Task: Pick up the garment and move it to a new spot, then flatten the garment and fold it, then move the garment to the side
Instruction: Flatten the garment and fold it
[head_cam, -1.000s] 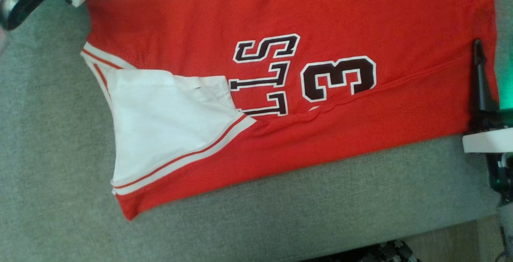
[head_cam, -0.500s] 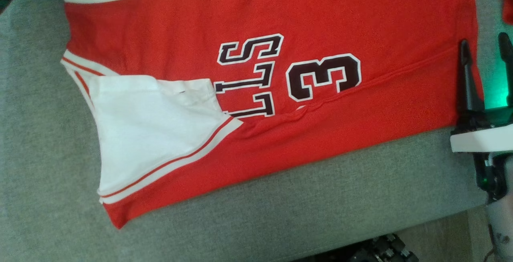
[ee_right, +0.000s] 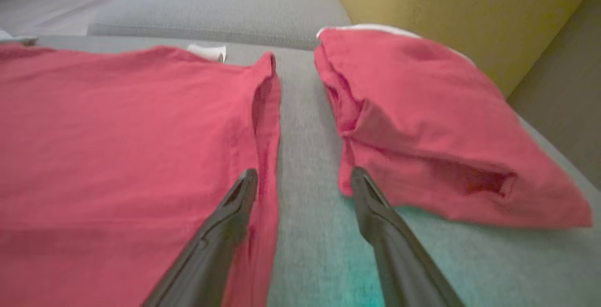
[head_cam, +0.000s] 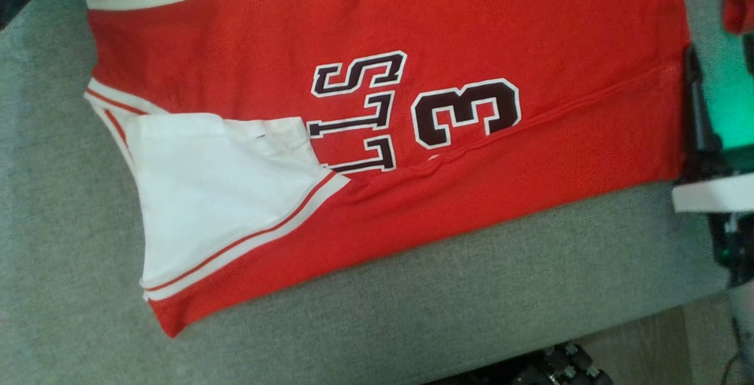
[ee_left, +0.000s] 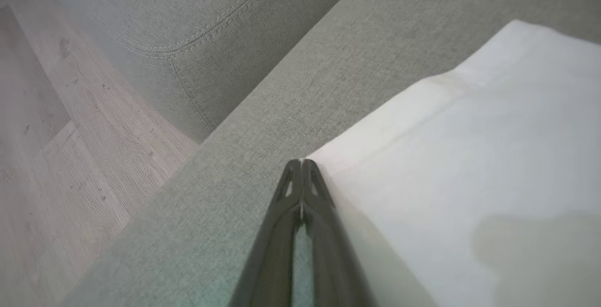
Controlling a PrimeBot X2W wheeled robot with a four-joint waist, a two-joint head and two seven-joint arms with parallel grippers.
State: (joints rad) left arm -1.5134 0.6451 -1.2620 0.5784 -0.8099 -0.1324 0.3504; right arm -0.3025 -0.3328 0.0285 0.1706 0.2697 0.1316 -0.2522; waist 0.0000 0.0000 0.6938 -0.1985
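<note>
The right pincer [ee_right: 304, 174] is open, its two dark fingers spread and holding nothing. In the right wrist view, one finger lies over the hem edge of the red sleeveless jersey with white trim and dark lettering [head_cam: 471, 32]. The other finger hangs over the bare grey woven sofa seat [head_cam: 530, 291], just short of a second red folded garment [ee_right: 422, 124] on its outer side. Beyond that bundle rises a mustard-yellow upholstered back [ee_right: 446, 2].

The left pincer [ee_left: 301, 160] is closed, its fingers pressed together. Its tips sit right at the corner of the jersey's white cloth at the collar end. I cannot tell whether a pinch of cloth is caught between them or the tips only touch the edge. Past those tips the sofa seat runs on to a rounded grey arm, with pale wood-plank floor [ee_left: 70, 157] to one side.

Between the two pincers the jersey lies spread on the seat, hem at the right pincer and neck end at the left. Its near long side is turned over, hiding part of the lettering, and a white inner panel [head_cam: 218, 191] shows at the armhole.

By my reading, the move to a new spot and the flattening are done and the first lengthwise fold is in. The other long side looks unfolded, so further folds and the shift aside are left.
</note>
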